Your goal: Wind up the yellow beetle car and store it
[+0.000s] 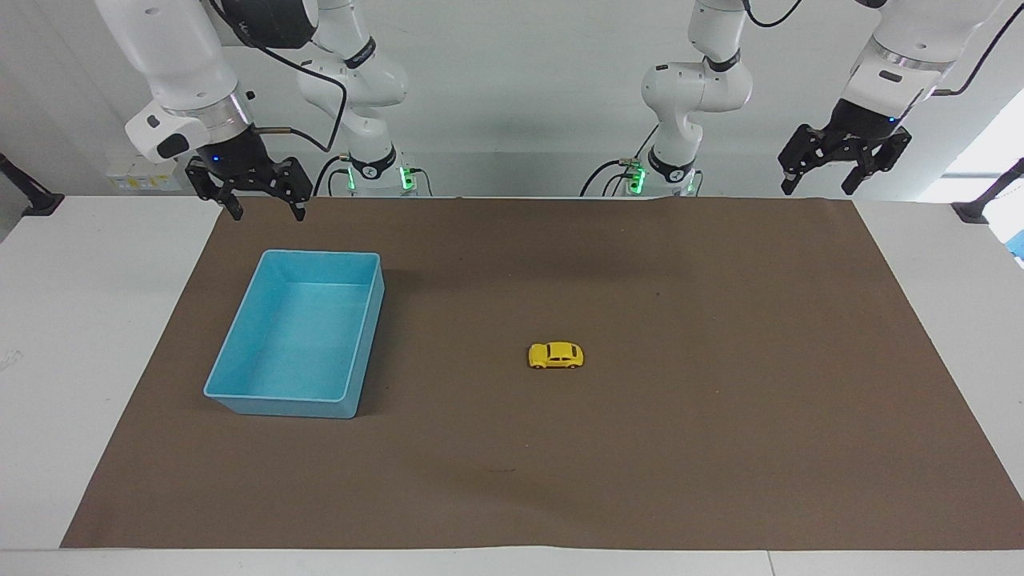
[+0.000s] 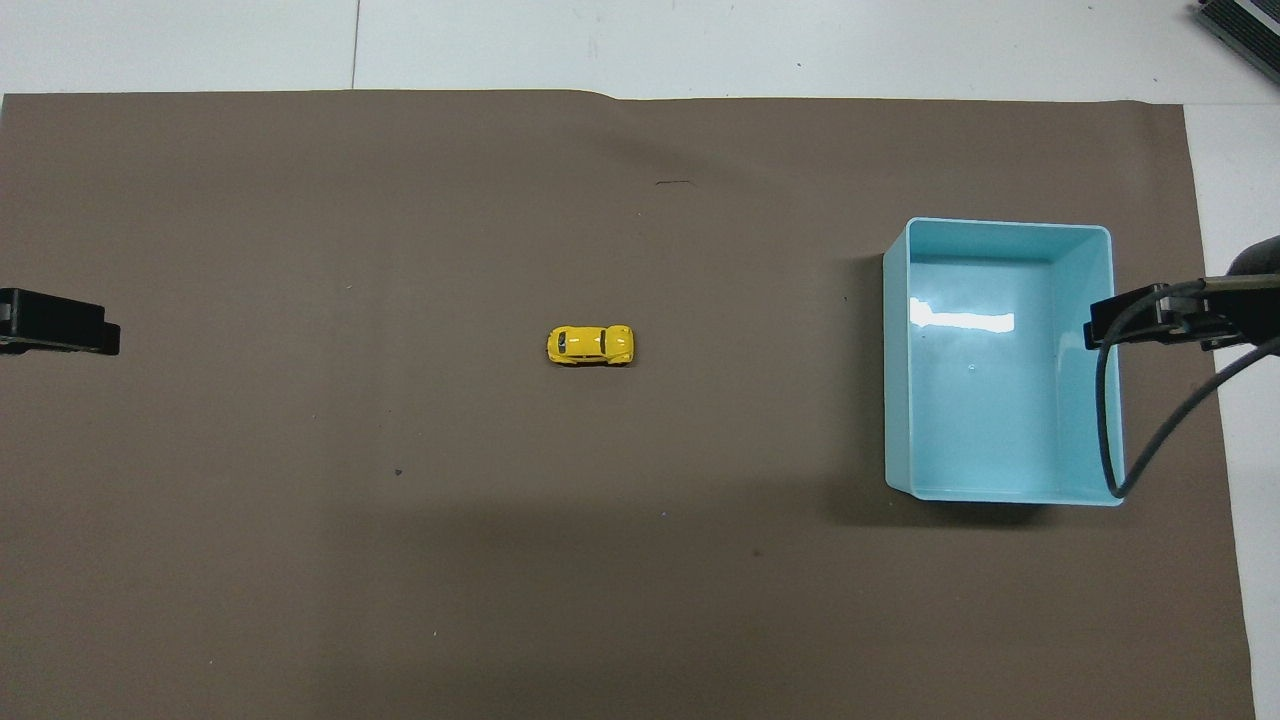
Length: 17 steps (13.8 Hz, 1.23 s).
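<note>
The right claw (image 1: pixel 264 210), a black linkage hand on a glossy white jointed arm, hangs with its two fingers spread and empty over the robots' edge of the brown mat, just off the light blue plastic bin (image 1: pixel 240 400); the left claw (image 1: pixel 824 186), its twin, hangs likewise spread and empty over the mat's corner at the left arm's end, and both arms wait. In the overhead view only a black tip of each shows, the left claw (image 2: pixel 60 322) at nine o'clock and the right claw (image 2: pixel 1150 320) at three o'clock, the latter trailing a grey cable across the bin's rim. The tiny yellow beetle car (image 1: pixel 556 355), a smooth rounded shell with dark windows and small black wheels, stands on its wheels near the mat's middle, lengthwise toward the arms' ends of the bench; from above the yellow beetle car (image 2: pixel 591 345) sits at the dial's centre, well apart from both claws and from the bin. The bin is a rectangular, rounded-cornered tub with sloping glossy walls and a bare floor that catches a white glare; seen from above the bin (image 2: pixel 897 350) lies at three o'clock of the car. The matte brown paper mat (image 1: pixel 720 448), slightly rippled along one edge, covers most of the white bench (image 1: pixel 48 320). Count: two claws, one car, one bin, one mat.
</note>
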### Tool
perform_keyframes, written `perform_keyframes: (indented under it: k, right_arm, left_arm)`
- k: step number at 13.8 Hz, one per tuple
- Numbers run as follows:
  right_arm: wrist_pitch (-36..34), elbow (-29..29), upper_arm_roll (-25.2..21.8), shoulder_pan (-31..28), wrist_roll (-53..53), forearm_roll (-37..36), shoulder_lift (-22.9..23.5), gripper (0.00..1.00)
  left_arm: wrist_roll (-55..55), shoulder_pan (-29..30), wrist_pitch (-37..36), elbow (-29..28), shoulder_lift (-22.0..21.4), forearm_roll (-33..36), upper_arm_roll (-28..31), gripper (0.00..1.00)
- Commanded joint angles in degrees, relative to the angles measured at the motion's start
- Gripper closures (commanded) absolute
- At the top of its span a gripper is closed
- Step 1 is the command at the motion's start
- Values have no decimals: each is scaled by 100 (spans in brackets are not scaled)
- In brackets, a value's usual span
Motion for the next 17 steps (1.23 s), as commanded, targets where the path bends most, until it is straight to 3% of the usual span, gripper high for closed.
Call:
perform_keyframes:
  k: [1, 13, 17]
  right_arm:
    - [-8, -11, 6, -58, -144, 27, -1, 0]
    - [1, -11, 6, -58, -144, 27, -1, 0]
    - [-8, -11, 6, -58, -144, 27, -1, 0]
  left_arm:
    - [98, 69, -74, -56, -89, -2, -28, 0]
    - [-16, 69, 13, -126, -28, -2, -28, 0]
    - [-700, 78, 84, -143, -10, -2, -28, 0]
